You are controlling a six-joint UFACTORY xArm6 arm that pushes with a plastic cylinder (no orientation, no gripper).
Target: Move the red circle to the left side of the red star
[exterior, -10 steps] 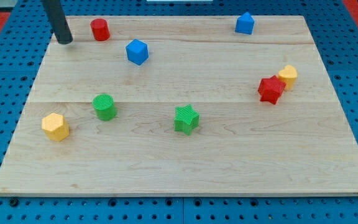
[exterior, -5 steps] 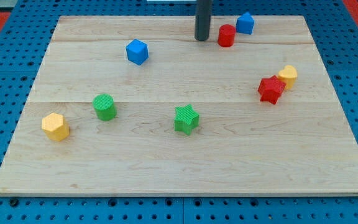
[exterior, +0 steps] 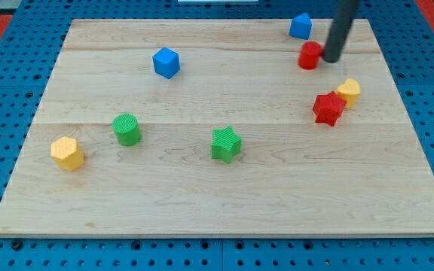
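Resting my tip seemingly against the view's-right side of the red circle; no claw here, just a rod. Sitting above the red star, below the blue block.

Rod cut off by the view's top edge above my tip. Rod overlaps the red circle's right side; contact indiscernible. Red star partly hides the yellow block.

There is just one camera. It sits high up at the near edge of the desk and looks down at a slant, far enough back that the whole wooden top fits in.
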